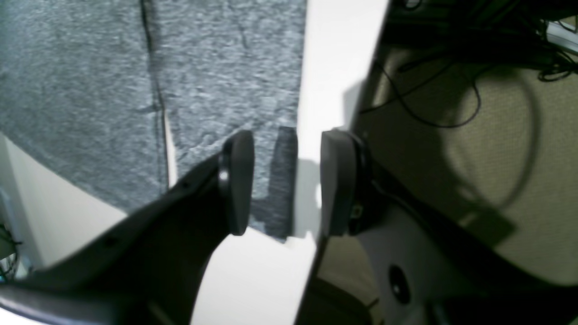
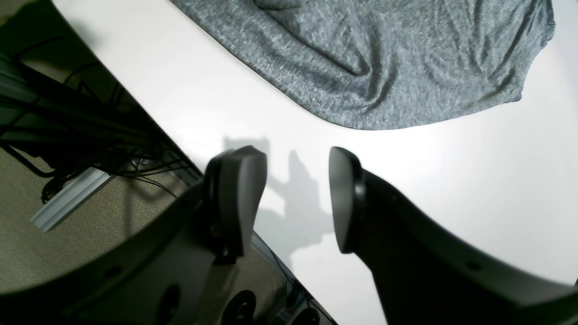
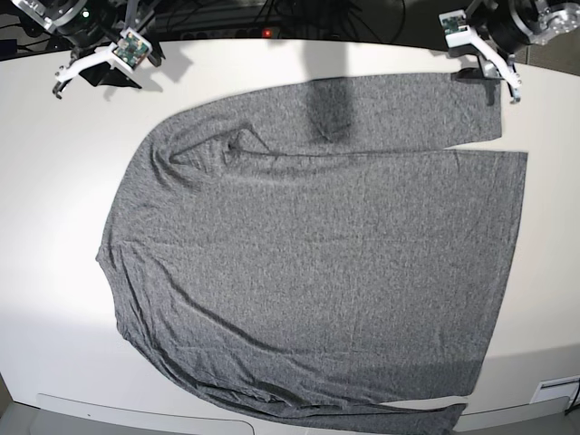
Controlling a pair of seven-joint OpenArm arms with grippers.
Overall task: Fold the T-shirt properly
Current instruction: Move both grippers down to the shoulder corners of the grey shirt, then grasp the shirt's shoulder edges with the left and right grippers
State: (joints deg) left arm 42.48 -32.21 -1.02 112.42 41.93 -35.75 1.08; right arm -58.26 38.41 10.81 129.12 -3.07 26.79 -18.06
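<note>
The heather-grey T-shirt [image 3: 317, 272] lies spread flat on the white table [image 3: 54, 227], one long sleeve folded across its top edge. My left gripper [image 1: 286, 180] is open and hovers over the cuff end of that sleeve [image 1: 282, 180] by the table's far edge, at the top right of the base view [image 3: 503, 82]. The grey fabric [image 1: 90, 90] fills the left of that wrist view. My right gripper [image 2: 291, 198] is open over bare table [image 2: 451, 180], empty, a short way from the shirt's rounded shoulder edge [image 2: 384, 58]. The base view has it at the top left [image 3: 91, 71].
Beyond the table's far edge is beige floor with black cables [image 1: 451, 113] and a metal rail [image 2: 67, 198]. More cables run along the back [image 3: 272, 11]. A white fitting [image 3: 553, 391] sits at the front right corner.
</note>
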